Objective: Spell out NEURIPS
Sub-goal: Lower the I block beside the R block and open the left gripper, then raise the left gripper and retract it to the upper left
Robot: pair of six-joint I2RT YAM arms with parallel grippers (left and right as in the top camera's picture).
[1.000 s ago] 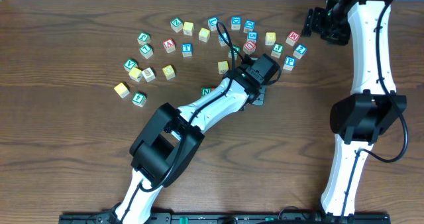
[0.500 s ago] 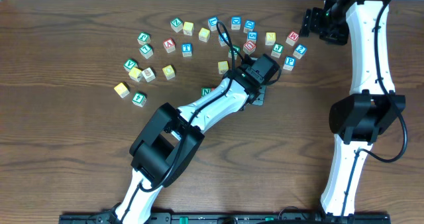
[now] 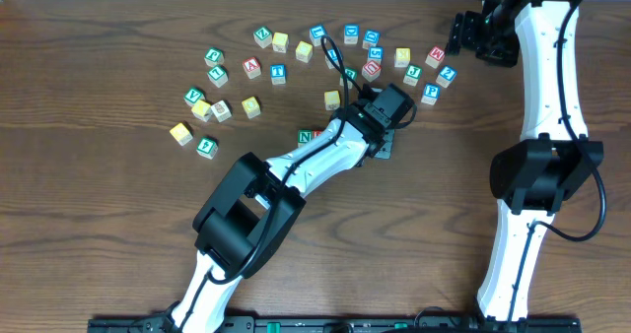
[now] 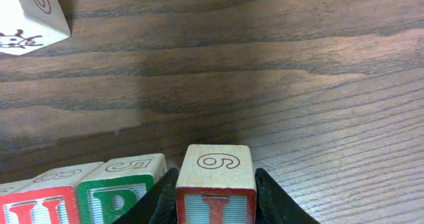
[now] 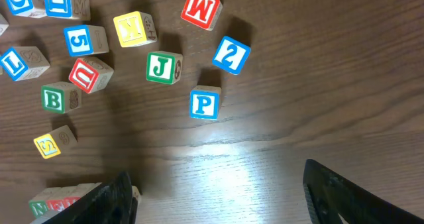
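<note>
My left gripper (image 4: 215, 207) is shut on a red-letter I cube (image 4: 215, 184), a black finger against each side. Just left of it, across a narrow gap, stand a green R cube (image 4: 122, 194) and a red U cube (image 4: 40, 207) in a row. From overhead, the left wrist (image 3: 383, 126) covers that row, and only the green N cube (image 3: 306, 136) at its left end and part of the red cube beside it show. A blue P cube (image 5: 204, 105) and a yellow S cube (image 5: 50, 143) lie loose. My right gripper (image 5: 222, 197) hangs open over bare wood, holding nothing.
Several other letter cubes lie scattered across the far half of the table, among them M (image 5: 201, 8), 2 (image 5: 232, 55), J (image 5: 162, 67) and K (image 5: 132, 28). One pale cube (image 4: 30, 15) sits beyond the row. The right arm (image 3: 547, 166) stands along the right side.
Almost nothing. The left arm has shifted a touch, so a little more of the N cube shows. The right arm has stayed where it was.
</note>
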